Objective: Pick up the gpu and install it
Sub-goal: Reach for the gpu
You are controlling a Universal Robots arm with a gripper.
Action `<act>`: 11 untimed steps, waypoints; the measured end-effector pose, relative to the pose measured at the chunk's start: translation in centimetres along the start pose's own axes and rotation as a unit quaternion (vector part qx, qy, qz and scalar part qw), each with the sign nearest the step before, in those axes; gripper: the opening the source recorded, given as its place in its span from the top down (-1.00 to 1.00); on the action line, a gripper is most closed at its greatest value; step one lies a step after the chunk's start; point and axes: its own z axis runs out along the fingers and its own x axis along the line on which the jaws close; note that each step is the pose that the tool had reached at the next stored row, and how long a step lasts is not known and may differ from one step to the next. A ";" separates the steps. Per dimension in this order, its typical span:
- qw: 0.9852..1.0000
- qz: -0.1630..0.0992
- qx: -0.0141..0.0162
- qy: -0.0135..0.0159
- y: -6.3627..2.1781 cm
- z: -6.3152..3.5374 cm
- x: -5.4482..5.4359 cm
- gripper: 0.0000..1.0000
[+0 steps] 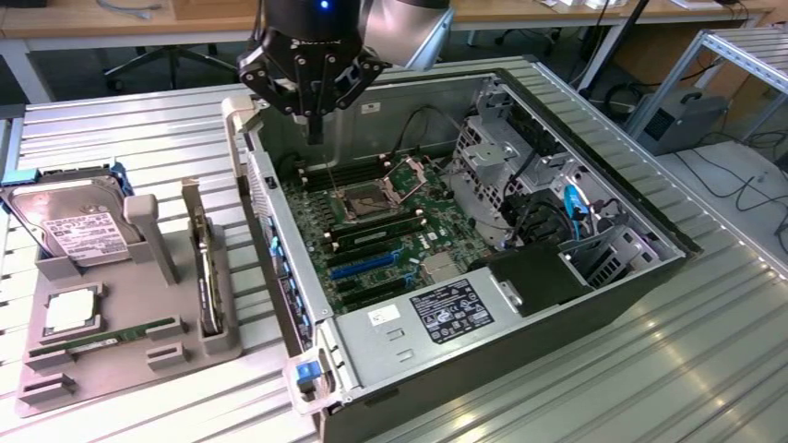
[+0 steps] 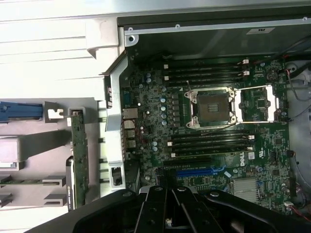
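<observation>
A ribbed metal desk of long silvery slats runs across the foreground. Broad glare lies on it at four to five o'clock in the exterior view, and in the wrist view the slats look washed-out white. Beyond it, from ten to twelve o'clock, a wooden table with pale legs stands over a dark floor. The star base of a chair sits under the table. At two o'clock rises an aluminium frame, with a grey box at its foot. At three o'clock dark cables trail over paler floor.
</observation>
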 end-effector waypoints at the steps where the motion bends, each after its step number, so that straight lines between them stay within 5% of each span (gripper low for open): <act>1: 1.000 0.000 0.000 0.000 0.00 0.00 0.0 0.79; 11: 1.000 0.000 0.000 0.000 -0.02 -0.01 0.3 0.79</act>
